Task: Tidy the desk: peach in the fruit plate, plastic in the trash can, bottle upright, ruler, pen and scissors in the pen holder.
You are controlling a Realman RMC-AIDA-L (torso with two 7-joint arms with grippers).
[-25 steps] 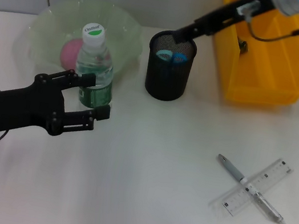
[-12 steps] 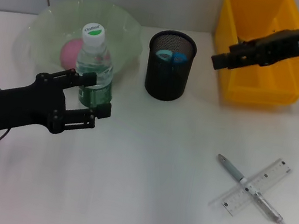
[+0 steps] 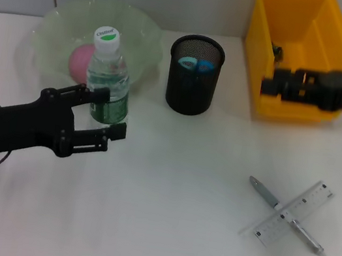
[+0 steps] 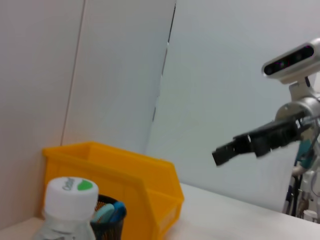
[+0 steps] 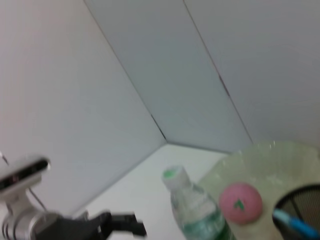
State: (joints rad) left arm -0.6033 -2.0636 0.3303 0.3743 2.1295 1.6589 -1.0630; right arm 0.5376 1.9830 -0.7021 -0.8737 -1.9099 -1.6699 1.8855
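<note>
The head camera looks steeply down on the white table [image 3: 159, 232] from the near edge. The left wrist camera sits low, facing across the bottle [image 4: 67, 210] toward the yellow bin [image 4: 125, 175]. The right wrist camera, seemingly higher, shares the bottle and the pen holder [image 5: 300, 205] with both.

Pink round peach [image 3: 80, 59] in a pale green translucent fruit plate [image 3: 141, 33]. Clear plastic bottle [image 3: 107, 80] carries a white cap with a green spot and a green label band. Black mesh pen holder [image 3: 192, 85] shows blue scissor handles [image 3: 195, 64] inside. Bright yellow plastic bin [image 3: 288, 29]. Transparent ruler [image 3: 306, 205] with dark tick marks crosses a silver-grey pen [image 3: 265, 194]. White desk [image 3: 160, 225]; both grippers matte black.
</note>
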